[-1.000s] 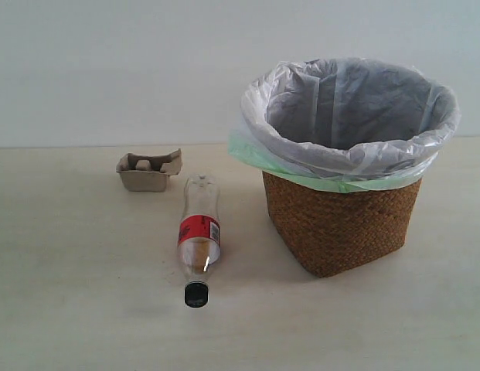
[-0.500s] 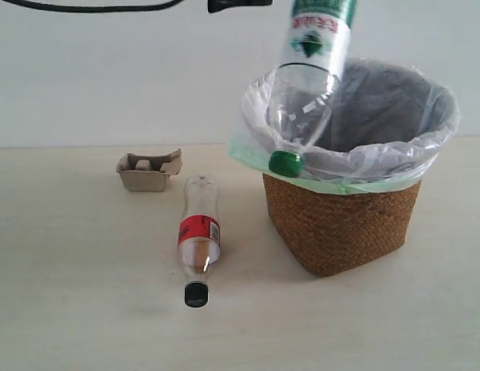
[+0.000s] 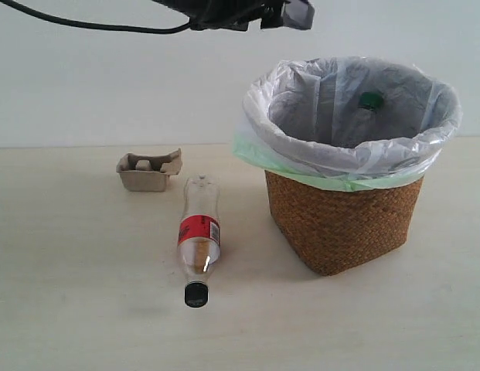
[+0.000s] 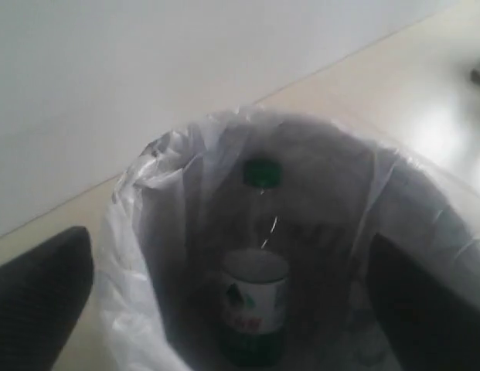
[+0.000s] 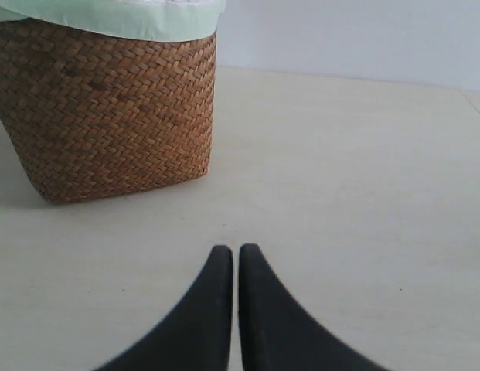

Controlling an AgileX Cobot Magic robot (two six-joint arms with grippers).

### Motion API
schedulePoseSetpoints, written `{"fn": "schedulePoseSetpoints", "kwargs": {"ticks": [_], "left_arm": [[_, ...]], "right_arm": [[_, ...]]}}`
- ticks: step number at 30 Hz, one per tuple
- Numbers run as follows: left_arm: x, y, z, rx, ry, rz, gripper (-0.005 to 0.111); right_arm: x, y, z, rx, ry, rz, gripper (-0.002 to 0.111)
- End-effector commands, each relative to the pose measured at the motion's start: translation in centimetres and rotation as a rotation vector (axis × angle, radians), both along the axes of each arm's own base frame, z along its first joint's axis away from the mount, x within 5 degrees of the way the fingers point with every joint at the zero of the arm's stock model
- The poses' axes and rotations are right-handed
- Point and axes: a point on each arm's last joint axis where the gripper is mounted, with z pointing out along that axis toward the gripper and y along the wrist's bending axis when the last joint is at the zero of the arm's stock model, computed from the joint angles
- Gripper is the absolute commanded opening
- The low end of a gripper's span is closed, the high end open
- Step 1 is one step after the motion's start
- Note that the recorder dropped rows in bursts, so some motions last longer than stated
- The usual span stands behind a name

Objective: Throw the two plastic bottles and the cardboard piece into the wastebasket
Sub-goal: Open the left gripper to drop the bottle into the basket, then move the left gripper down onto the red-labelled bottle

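Observation:
The green-capped bottle [image 4: 255,305] stands inside the wastebasket [image 3: 340,224], leaning on the liner, and only its cap [image 3: 369,99] and clear upper part show in the exterior view. My left gripper [image 4: 236,301] hangs open above the basket, its fingers [image 4: 39,297] wide apart and holding nothing; it shows at the top edge [image 3: 247,11] of the exterior view. The red-label bottle [image 3: 199,236] lies on the table left of the basket, black cap toward the front. The cardboard piece [image 3: 149,171] sits further back left. My right gripper [image 5: 236,251] is shut and empty, low over the table beside the wastebasket [image 5: 108,108].
A white bag with a pale green edge [image 3: 332,178] drapes over the basket's rim. A black cable [image 3: 85,25] runs along the top left. A pale wall rises behind the light wooden table [image 3: 69,294].
The green-capped bottle, hanging cap-down over the basket's rim half a second ago, has dropped inside. The left arm has come into view at the top. The other bottle and the cardboard have not moved.

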Motion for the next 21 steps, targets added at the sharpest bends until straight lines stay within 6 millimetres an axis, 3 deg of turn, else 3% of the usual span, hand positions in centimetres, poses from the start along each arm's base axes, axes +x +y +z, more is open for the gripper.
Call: {"fn": "schedulePoseSetpoints", "kwargs": {"ticks": [1,5,8,10,14,15,21], "left_arm": [[-0.6,1.9,0.8,0.169,-0.016,0.055,0.088],[-0.3,4.6,0.9,0.347,0.012,0.285,0.086],[0.0,7.5,0.8,0.417,0.093,0.604,0.077],[0.2,8.8,0.1,0.454,0.165,0.680,0.070],[0.5,9.5,-2.6,0.429,0.355,0.603,0.063],[0.7,9.5,-4.1,0.375,0.434,0.560,0.063],[1.1,9.0,-9.8,0.346,0.529,0.517,0.063]], "right_arm": [[0.0,0.0,0.1,0.000,-0.010,-0.005,0.000],[0.0,0.0,0.1,0.000,-0.010,-0.005,0.000],[0.0,0.0,0.1,0.000,-0.010,-0.005,0.000],[0.0,0.0,0.1,0.000,-0.010,-0.005,0.000],[0.0,0.0,0.1,0.000,-0.010,-0.005,0.000],[0.0,0.0,0.1,0.000,-0.010,-0.005,0.000],[0.0,0.0,0.1,0.002,-0.010,-0.005,0.000]]}}
